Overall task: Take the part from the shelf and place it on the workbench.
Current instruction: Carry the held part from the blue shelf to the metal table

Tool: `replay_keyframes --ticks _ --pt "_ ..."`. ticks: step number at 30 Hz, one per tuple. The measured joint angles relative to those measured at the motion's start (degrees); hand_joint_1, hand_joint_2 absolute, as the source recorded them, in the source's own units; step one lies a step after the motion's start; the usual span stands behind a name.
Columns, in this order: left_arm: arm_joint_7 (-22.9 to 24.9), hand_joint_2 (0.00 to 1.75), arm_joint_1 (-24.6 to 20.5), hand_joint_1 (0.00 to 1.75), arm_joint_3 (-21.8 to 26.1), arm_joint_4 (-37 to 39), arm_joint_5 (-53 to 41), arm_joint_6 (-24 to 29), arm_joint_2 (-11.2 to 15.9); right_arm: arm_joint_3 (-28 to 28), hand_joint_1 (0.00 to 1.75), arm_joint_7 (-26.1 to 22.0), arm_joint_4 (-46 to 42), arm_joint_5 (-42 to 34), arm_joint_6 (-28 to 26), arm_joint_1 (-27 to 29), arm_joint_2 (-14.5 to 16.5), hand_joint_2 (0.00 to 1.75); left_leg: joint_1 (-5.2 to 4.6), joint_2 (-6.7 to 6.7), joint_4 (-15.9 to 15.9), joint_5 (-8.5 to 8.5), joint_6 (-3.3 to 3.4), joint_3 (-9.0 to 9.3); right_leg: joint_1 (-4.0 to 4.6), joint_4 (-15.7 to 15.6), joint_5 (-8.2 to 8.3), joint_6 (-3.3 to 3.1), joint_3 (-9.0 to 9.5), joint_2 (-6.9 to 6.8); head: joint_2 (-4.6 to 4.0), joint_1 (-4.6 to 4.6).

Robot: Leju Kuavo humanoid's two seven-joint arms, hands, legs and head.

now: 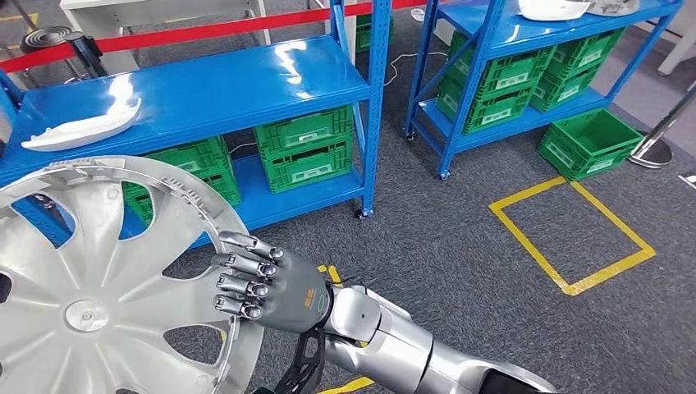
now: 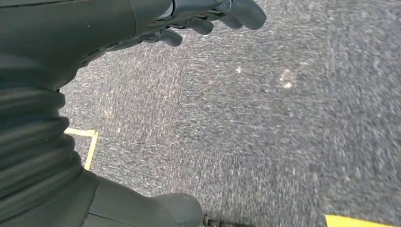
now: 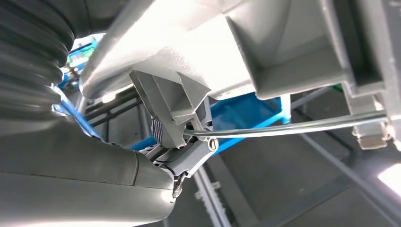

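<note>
Silver hubcap [image 1: 90, 287] is in my right hand [image 1: 267, 287] right now. From the head view, my fingers [image 1: 246, 267] are curled over its rim on the right side, and the disc is held up in front of me, off the blue shelf [image 1: 197, 90] behind it. So I'd say the pick-up part is done and what's left is carrying it to the workbench, which I can't spot anywhere. A white part [image 1: 82, 129] lies on the top of that shelf, green crates [image 1: 304, 148] sit below it, and there's a yellow square [image 1: 572, 234] taped on the grey carpet. The hubcap's left and lower edges are cut off by the frame.

Left wrist view: my left hand [image 2: 189, 21] hangs over grey carpet [image 2: 265, 132] with nothing in it. The fingers [image 2: 236, 12] look loosely bent, but they're squeezed into a corner and a bit blurry, so I honestly can't tell how far apart they are.

Right wrist view: super close on the back of the hubcap [image 3: 265, 42], with its clips and a wire ring [image 3: 302, 126]. The disc hides my fingertips here; bits of blue shelf [image 3: 241, 113] peek through behind.
</note>
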Motion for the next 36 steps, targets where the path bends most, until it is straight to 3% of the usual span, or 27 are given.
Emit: replay_keyframes --ticks 2,4,5,6,7,8,10,12,13,15,17,19,21,22,24,26,28,30,32,34,36 --pt "0.0 1.75 0.0 0.0 0.0 0.0 0.0 -0.1 0.0 0.1 1.75 0.0 0.0 0.0 -0.1 0.1 0.0 1.75 0.19 -1.24 -0.3 0.54 0.9 -0.31 -0.19 3.3 -2.39 0.54 -1.44 2.7 0.0 0.12" --pt "-0.1 1.75 -0.1 0.0 0.0 0.0 -0.1 -0.1 -0.1 0.1 1.75 0.0 0.0 0.1 -0.2 0.4 -0.1 1.75 0.16 -2.58 -0.2 0.92 1.44 -0.88 -0.23 10.8 -6.26 0.61 -4.78 5.6 0.0 0.3" --pt "-0.2 1.75 -0.1 0.0 0.0 0.0 -0.2 -0.1 -0.1 0.1 1.75 0.0 0.0 0.1 -0.3 0.6 -0.1 1.75 0.09 -3.31 -0.1 1.05 1.56 -1.13 -0.18 14.3 -7.58 0.56 -6.4 6.13 0.0 0.35" --pt "-0.2 1.75 0.0 0.0 0.0 0.0 -0.3 -0.1 -0.1 0.1 1.75 0.0 0.0 0.2 -0.3 0.8 -0.2 1.75 0.03 -4.13 0.1 1.14 1.59 -1.37 -0.13 16.1 -7.77 0.45 -7.24 6.34 0.0 0.36" --pt "-0.3 1.75 0.0 0.0 0.0 0.0 -0.3 -0.1 -0.1 0.1 1.75 0.0 0.0 0.2 -0.4 0.9 -0.2 1.75 -0.01 -4.97 0.3 1.2 1.58 -1.58 -0.1 15.7 -6.88 0.28 -7.04 6.45 0.0 0.36" --pt "-0.4 1.75 0.1 0.0 0.0 0.0 -0.3 -0.1 -0.1 0.1 1.75 0.0 0.0 0.3 -0.4 1.0 -0.2 1.75 -0.02 -5.83 0.5 1.23 1.53 -1.73 -0.09 13.0 -5.05 0.06 -5.69 6.74 0.0 0.37" --pt "-0.5 1.75 0.1 0.0 0.0 0.0 -0.3 -0.1 -0.1 0.1 1.75 0.0 -0.1 0.4 -0.6 1.1 -0.2 1.75 -0.02 -7.37 1.0 1.29 1.25 -2.11 -0.15 5.2 -1.74 -0.49 -1.98 9.13 0.0 0.34" --pt "-0.6 1.75 0.0 0.0 0.0 0.0 -0.4 -0.2 -0.2 0.1 1.75 0.0 -0.3 0.4 -0.8 1.2 -0.2 1.75 0.13 -8.65 1.2 1.52 0.54 -2.72 -0.12 1.1 -0.82 -0.71 -0.23 11.22 0.0 0.28" --pt "-0.7 1.75 0.0 0.0 0.0 0.0 -0.4 -0.2 -0.2 0.1 1.75 0.0 -0.5 0.5 -0.9 1.3 -0.2 1.75 0.26 -9.27 1.2 1.73 0.05 -3.0 -0.04 0.9 -0.9 -0.76 -0.22 11.32 0.0 0.25" --pt "-0.7 1.75 0.2 0.0 0.0 0.0 -0.6 -0.2 -0.1 0.1 1.75 -0.1 -0.8 0.6 -1.0 1.5 -0.2 1.75 0.41 -9.9 1.0 2.05 -0.78 -3.46 -0.15 0.4 -0.48 -1.18 -0.1 10.01 0.0 0.27" --pt "-0.8 1.75 0.3 0.0 0.0 0.0 -0.9 -0.3 -0.1 0.1 1.75 -0.1 -1.2 0.8 -1.4 1.9 -0.2 1.75 0.2 -7.24 3.2 0.66 -1.4 -4.72 -0.44 -0.1 -0.11 -1.8 0.18 8.44 0.0 -0.05" --pt "-0.7 1.75 0.1 0.0 -0.1 0.0 -1.3 -0.4 0.0 0.0 1.75 -0.2 -1.7 1.0 -1.8 2.5 -0.2 1.75 0.21 -3.9 9.1 -2.62 -1.99 -7.51 -0.37 -0.3 -0.06 -2.15 0.23 6.75 0.0 -0.42" --pt "-0.6 1.75 0.1 0.0 -0.1 0.0 -1.7 -0.5 0.0 -0.1 1.75 -0.2 -2.0 1.3 -2.0 3.3 -0.2 1.75 0.46 -3.06 14.8 -4.71 -2.46 -9.99 -0.32 -0.2 -0.14 -2.25 0.18 4.99 0.0 -0.45" --pt "-0.5 1.75 0.1 0.0 -0.1 0.0 -2.0 -0.6 0.0 -0.2 1.75 -0.2 -2.1 1.6 -2.1 3.7 -0.2 1.75 0.57 -2.85 15.3 -4.4 -2.59 -10.06 -0.31 -0.2 -0.2 -2.23 0.16 4.13 0.0 -0.45" --pt "-0.1 1.75 0.2 0.0 -0.1 0.0 -2.5 -0.7 0.2 -0.4 1.75 -0.1 -2.5 2.0 -2.3 4.4 -0.2 1.75 0.68 -1.81 9.9 -1.24 -2.63 -6.84 -0.32 0.0 -0.36 -2.01 0.2 2.66 0.0 -0.45" --pt "0.3 1.75 0.1 0.0 -0.3 0.0 -3.2 -0.8 0.3 -0.7 1.75 0.1 -3.1 2.6 -2.8 5.1 -0.2 1.75 0.33 0.31 3.1 0.82 -1.96 -3.11 -0.08 0.2 -0.63 -1.51 0.26 1.44 0.0 -0.4" --pt "0.6 1.75 0.1 0.0 -0.5 0.0 -3.6 -0.8 0.4 -1.1 1.75 0.4 -3.7 3.1 -3.3 5.9 -0.2 1.75 -0.07 0.99 1.0 0.94 -0.96 -2.18 0.2 0.2 -0.74 -0.9 0.36 0.48 0.0 -0.3" --pt "0.7 1.75 0.3 0.0 -0.7 0.0 -3.8 -0.8 0.5 -1.3 1.75 0.6 -4.0 3.3 -3.4 6.3 -0.2 1.75 0.01 -0.18 0.8 1.29 -0.17 -2.32 0.15 0.2 -0.86 -0.22 0.52 -0.22 0.0 -0.23" --pt "0.8 1.75 0.3 0.0 -0.7 0.0 -3.8 -0.8 0.6 -1.4 1.75 0.7 -4.3 3.5 -3.4 6.6 -0.2 1.75 0.22 -1.33 0.4 1.68 0.61 -2.26 -0.12 2.0 -2.29 0.4 -0.07 1.69 0.0 -0.19" --pt "0.8 1.75 0.1 0.0 -0.9 0.0 -3.8 -0.8 0.6 -1.6 1.75 0.7 -4.3 3.5 -3.5 7.1 -0.2 1.75 0.28 -2.61 0.2 2.0 1.19 -2.49 -0.32 8.3 -5.81 0.7 -2.91 5.01 0.0 -0.02" --pt "0.8 1.75 0.1 0.0 -1.0 0.0 -3.8 -0.8 0.6 -1.8 1.75 0.7 -4.3 3.5 -3.5 7.5 -0.3 1.75 0.22 -4.12 0.4 2.14 1.4 -2.91 -0.29 15.2 -8.49 0.75 -6.3 6.33 0.01 0.11"
